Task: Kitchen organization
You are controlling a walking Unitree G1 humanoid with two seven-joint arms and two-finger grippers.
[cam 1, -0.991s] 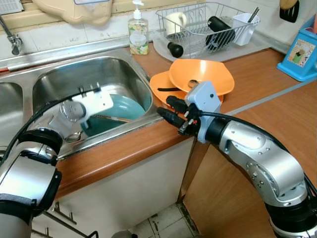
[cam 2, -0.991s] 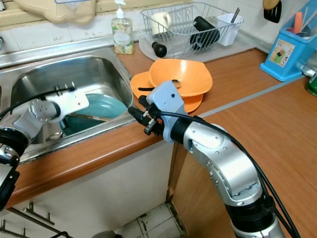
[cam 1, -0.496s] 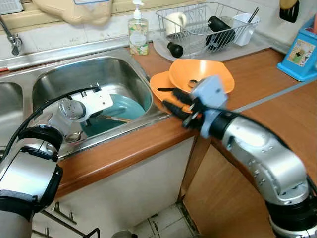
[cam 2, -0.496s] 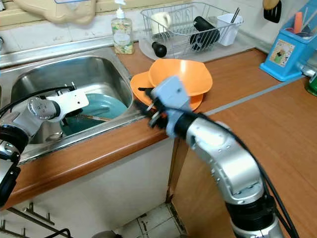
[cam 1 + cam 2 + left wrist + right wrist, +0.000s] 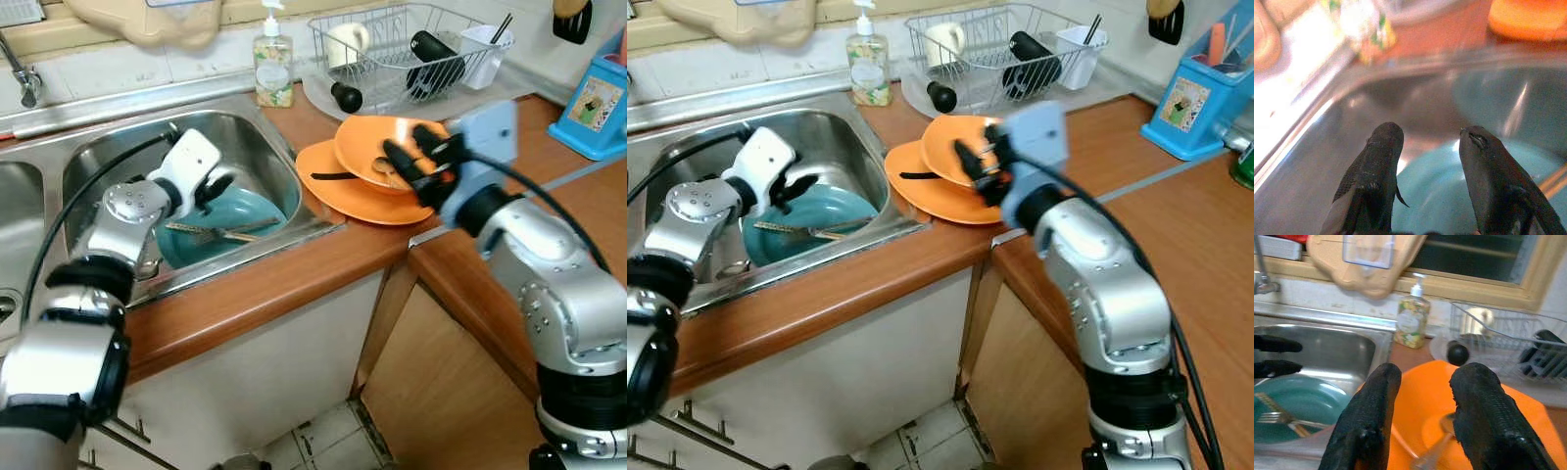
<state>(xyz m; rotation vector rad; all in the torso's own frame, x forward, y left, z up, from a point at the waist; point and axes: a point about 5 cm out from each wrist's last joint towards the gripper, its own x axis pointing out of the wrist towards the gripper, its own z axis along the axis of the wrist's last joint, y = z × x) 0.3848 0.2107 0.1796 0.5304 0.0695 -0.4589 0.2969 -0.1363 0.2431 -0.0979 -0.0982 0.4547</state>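
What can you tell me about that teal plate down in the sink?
The teal plate is round, glossy and shallow, like glazed ceramic or plastic. It sits slightly tilted on the floor of the steel sink. A fork and another thin utensil lie across it. The left gripper hangs just above its rim, jaws open, not touching it.

A soap dispenser bottle (image 5: 273,61) stands on the counter behind the sink, just beside a wire dish rack (image 5: 411,54) on its pale tray. The rack holds a white mug (image 5: 347,43), a black bottle (image 5: 437,61) lying down, and a white cutlery holder (image 5: 483,54). A blue box (image 5: 601,110) (picture on its front) sits at the counter's far right. A tap (image 5: 22,76) rises at the far left.
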